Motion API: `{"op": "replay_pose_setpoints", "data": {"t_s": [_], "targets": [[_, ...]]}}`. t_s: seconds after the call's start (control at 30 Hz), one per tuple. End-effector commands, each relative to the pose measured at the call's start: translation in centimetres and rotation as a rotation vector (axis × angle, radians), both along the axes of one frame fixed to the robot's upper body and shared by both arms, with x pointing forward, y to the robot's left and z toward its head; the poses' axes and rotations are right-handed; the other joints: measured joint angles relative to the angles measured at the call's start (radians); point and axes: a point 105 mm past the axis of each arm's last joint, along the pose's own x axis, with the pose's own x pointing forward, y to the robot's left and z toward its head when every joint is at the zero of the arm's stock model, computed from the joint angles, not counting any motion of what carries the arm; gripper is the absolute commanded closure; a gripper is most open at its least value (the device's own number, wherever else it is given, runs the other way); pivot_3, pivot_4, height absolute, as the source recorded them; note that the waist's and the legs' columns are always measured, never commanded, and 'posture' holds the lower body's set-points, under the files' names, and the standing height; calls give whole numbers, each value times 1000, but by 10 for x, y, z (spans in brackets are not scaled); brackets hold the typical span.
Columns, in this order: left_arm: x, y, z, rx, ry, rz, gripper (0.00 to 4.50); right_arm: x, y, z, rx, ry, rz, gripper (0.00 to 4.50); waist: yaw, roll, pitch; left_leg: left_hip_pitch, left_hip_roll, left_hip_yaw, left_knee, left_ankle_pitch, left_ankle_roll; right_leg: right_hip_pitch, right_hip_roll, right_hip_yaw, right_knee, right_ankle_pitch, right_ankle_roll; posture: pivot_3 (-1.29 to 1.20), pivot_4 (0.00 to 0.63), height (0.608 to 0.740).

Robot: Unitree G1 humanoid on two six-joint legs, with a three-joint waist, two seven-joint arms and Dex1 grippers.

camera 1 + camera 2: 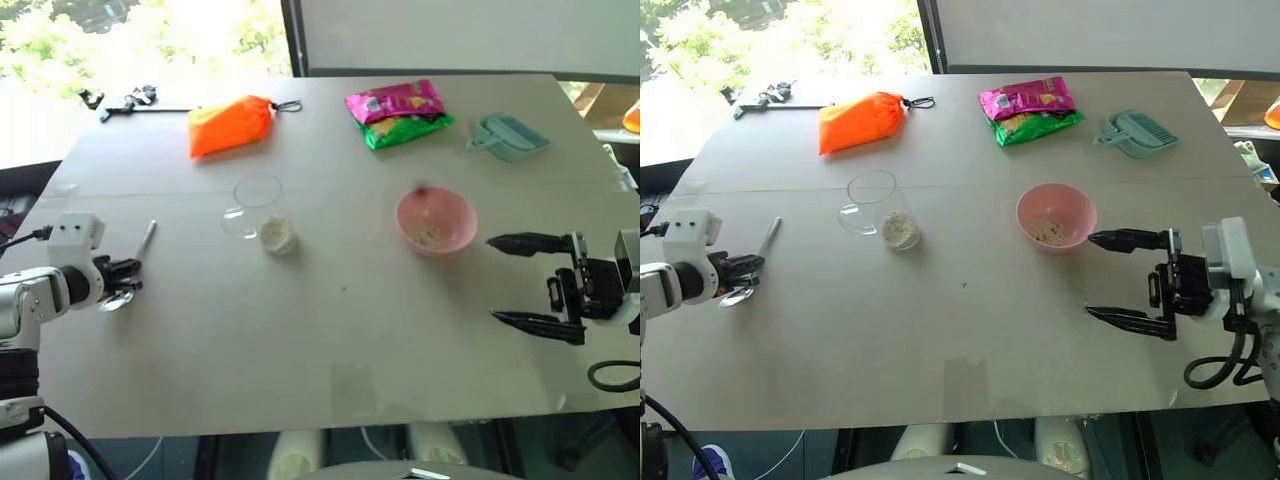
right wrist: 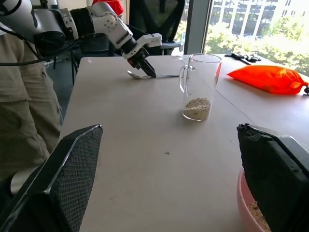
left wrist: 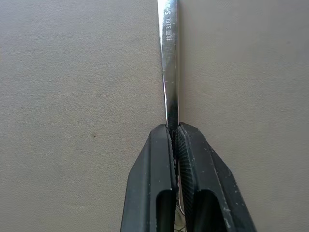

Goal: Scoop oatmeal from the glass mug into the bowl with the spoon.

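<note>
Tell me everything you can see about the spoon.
The spoon is slim, shiny silver metal with a long thin handle and an oval bowl. It lies flat on the grey table, at its left side, well left of the mug. The left gripper is shut on the handle near the bowl end. Small engraved lettering shows on the handle.

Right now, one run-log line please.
left pincer: shut on spoon, flat on table | right pincer: open beside bowl | oatmeal in glass mug
</note>
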Motion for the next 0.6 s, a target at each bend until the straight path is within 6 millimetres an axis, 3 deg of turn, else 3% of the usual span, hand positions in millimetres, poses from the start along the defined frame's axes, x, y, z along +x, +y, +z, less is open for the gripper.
{"op": "replay_pose_setpoints", "data": {"t_s": [0.03, 0.17, 0.27, 0.33, 0.43, 0.6], "targets": [[-2, 2, 16, 38, -105, 6, 4461, -1, 2, 6, 6, -25, -26, 0, -1, 0, 0, 0, 0, 0, 0, 0, 0, 0, 0, 0, 0, 0, 0, 0, 150, 740], [-2, 1, 57, 121, -345, 14, 4461, 9, 4, 9, 50, -28, -109, 0, 0, -2, 0, -2, 1, -1, 1, 0, 0, -1, 0, -1, 0, 0, 0, 0, 150, 740], [-6, -17, 104, 135, -619, -25, 4461, 19, 5, 9, 60, -17, -212, 0, 2, -2, 0, -3, 1, -1, 1, 0, 0, -3, 0, -1, 0, 0, 0, 0, 150, 740], [-13, -36, 120, 142, -702, -113, 4461, 24, 5, 9, 61, -26, -270, 0, 5, -3, 0, -4, 1, -1, 2, 0, 0, -3, -1, -1, 0, 0, 0, 0, 150, 740], [-35, -98, 148, 249, -835, -433, 4461, 15, 14, 14, 93, -28, -275, 0, 5, -3, 0, -5, 0, 0, 1, 0, 0, -3, -1, 0, -2, 0, 0, 0, 150, 740], [-48, -185, 154, 213, -926, -775, 4461, 3, 31, 27, 189, 142, -204, 0, 8, -2, 0, -5, 0, 0, 1, 0, 0, -2, -1, -1, -3, 0, 0, 0, 150, 740]]}}
